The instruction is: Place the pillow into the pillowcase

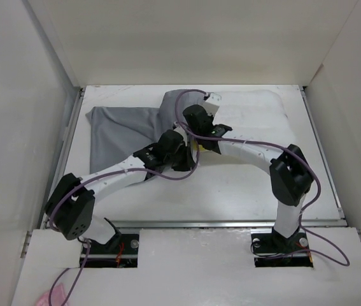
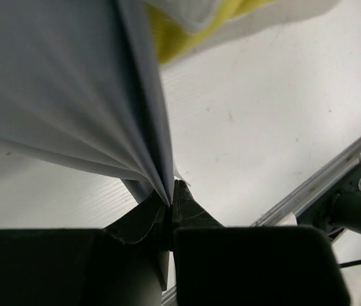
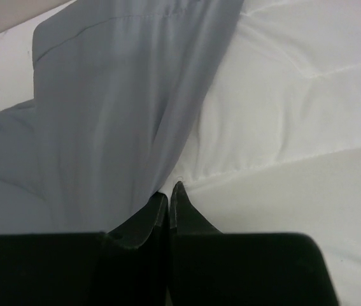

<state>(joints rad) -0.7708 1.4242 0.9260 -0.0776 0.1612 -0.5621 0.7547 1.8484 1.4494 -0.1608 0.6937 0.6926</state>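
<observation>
**Casing step: mouth of sack at the pillow's left end**

- Plump white rectangular fabric pillow (image 1: 256, 111) lies flat at upper right of the top view, long side across the frame. Nearly all of it is bare; only its left end meets the grey cloth. Its thin yellow trim (image 2: 180, 35) shows at the top of the left wrist view, just beside the cloth.
- Limp grey wrinkled cloth pillowcase (image 1: 120, 134) is spread at upper left, with its right edge raised into a peak over the pillow's left end.
- Left claw (image 2: 169, 201): clenched, with a fan of grey pleats running into the closed tips. It is grasping the pillowcase.
- Right claw (image 3: 169, 194): tips closed at the line where grey cloth meets white pillow. Grey folds converge there, so it is judged to be grasping the pillowcase edge too.
- Both claws sit close together at frame centre, above the white bench (image 1: 231, 191).

Judgement: early insertion, with the mouth held and the pillow not yet inside. The next move calls for spreading the two grips apart to open the mouth, then drawing it rightward over the pillow. Risk: the cloth bunches against the pillow end.
</observation>
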